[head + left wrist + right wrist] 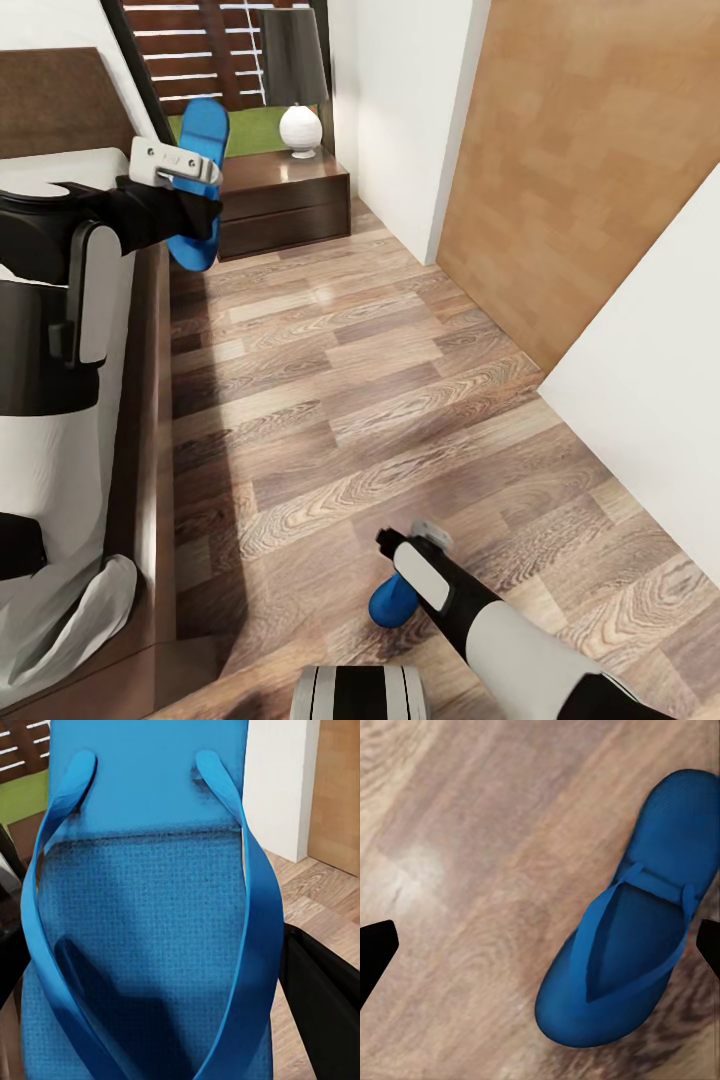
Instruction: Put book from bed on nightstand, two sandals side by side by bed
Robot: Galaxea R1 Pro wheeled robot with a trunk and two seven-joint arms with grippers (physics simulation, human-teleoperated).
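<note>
My left gripper [197, 215] is shut on one bright blue sandal [203, 150] and holds it upright in the air, between the bed's edge and the nightstand [285, 200]. In the left wrist view this sandal [150, 907] sits close up with its straps facing the camera and a dark finger [322, 1005] beside it. The other sandal [390, 602] lies flat on the wood floor near my base, straps up. My right gripper [415, 545] hovers just above it, open. In the right wrist view that sandal [637, 945] lies toward one fingertip [709, 945]. The bed [150, 400] runs along the left. The book is out of view.
A white lamp with a dark shade [297, 80] stands on the nightstand. A wooden door [580, 150] and white walls [650, 380] close off the right side. Open plank floor [350, 380] stretches between the bed and the wall.
</note>
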